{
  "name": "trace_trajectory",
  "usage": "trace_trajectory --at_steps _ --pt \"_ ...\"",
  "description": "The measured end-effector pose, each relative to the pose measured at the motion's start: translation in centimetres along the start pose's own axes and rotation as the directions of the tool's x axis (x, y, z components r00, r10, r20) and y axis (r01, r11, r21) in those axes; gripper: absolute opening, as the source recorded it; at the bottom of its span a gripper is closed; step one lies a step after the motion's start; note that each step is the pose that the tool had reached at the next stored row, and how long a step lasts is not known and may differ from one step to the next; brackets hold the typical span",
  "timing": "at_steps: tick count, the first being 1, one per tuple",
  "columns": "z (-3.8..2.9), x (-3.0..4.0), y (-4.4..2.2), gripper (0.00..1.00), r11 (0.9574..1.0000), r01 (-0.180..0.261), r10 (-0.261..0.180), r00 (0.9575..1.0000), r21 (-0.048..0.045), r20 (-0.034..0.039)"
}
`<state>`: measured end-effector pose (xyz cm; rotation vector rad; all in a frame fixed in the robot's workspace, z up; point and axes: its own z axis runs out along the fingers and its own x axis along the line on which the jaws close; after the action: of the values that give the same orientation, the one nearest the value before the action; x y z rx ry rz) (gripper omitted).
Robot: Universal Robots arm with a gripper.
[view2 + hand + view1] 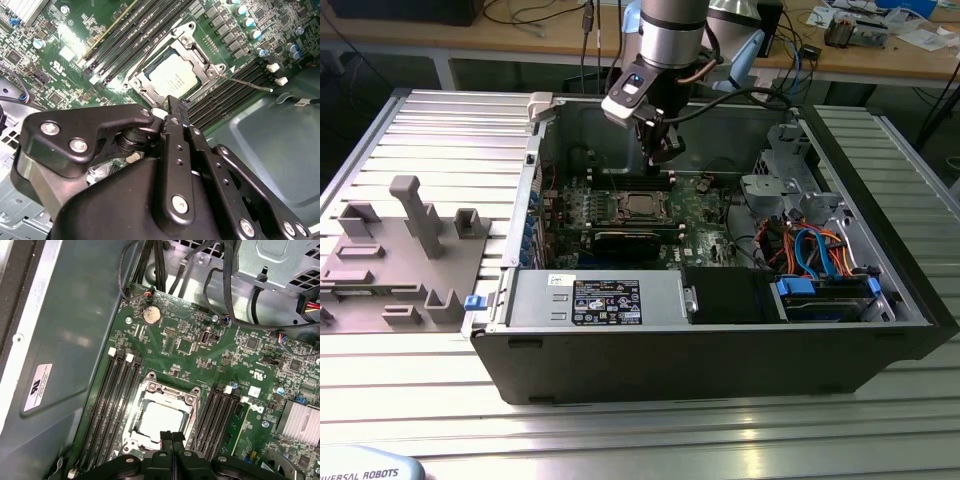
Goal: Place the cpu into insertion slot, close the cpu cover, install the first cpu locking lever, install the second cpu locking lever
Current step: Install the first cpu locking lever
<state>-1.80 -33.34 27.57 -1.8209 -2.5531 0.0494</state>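
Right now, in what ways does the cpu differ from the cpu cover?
The cpu is a solid plate; the cpu cover is a frame with a square window. The cpu is smaller and shows through that window; the cpu cover runs around it. Both are silvery, square and lie flat over the green motherboard.

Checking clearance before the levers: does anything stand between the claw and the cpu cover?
Nothing visible does. The shut claw hangs over the cpu cover, which lies closed on the cpu, with only open air between.
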Motion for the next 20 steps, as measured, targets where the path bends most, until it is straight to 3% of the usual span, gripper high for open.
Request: trace_trajectory --at_steps 20 --pt "0.00 0.00 0.00 0.11 0.9977 0.068 -0.068 0.9977 -0.0009 0.0021"
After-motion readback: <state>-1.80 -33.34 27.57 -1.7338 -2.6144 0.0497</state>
